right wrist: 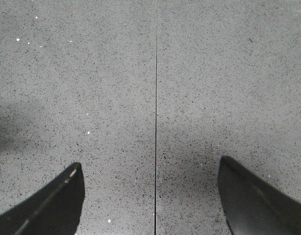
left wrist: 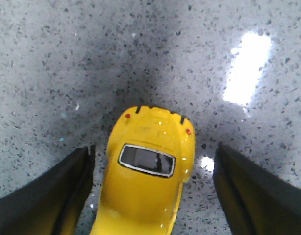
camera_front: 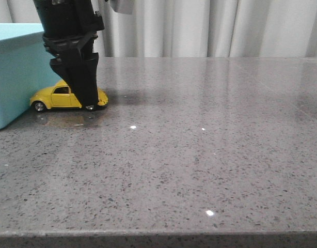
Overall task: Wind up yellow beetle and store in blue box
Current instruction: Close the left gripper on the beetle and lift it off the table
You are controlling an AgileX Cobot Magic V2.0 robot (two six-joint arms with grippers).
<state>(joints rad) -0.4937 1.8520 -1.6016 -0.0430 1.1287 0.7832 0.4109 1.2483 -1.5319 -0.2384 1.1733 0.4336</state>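
Nearest the viewer in the front view, the grey speckled stone table [camera_front: 200,165] fills the lower and middle frame, glossy, with a few bright glints of light on it. Farther back, at the left of the frame, the small glossy yellow toy beetle car with dark windows [camera_front: 58,96] stands on its wheels on the table, side-on. The black left tool [camera_front: 89,106] comes straight down from the upper left of the frame over one end of the car, its tips at table level. In the left wrist view that tool [left wrist: 153,196] is spread wide, one dark finger [left wrist: 52,196] on each side of the yellow car [left wrist: 145,181], bare table showing between each finger and the bodywork, so it grips nothing. Just behind the car, at the left edge of the front view, stands the large light turquoise-blue rectangular box [camera_front: 14,77], very near the car's other end. The right tool [right wrist: 153,196] shows only in its own wrist view, spread open over bare table crossed by a thin dark seam [right wrist: 156,98]. Farthest back hangs a pale pleated curtain [camera_front: 225,28].
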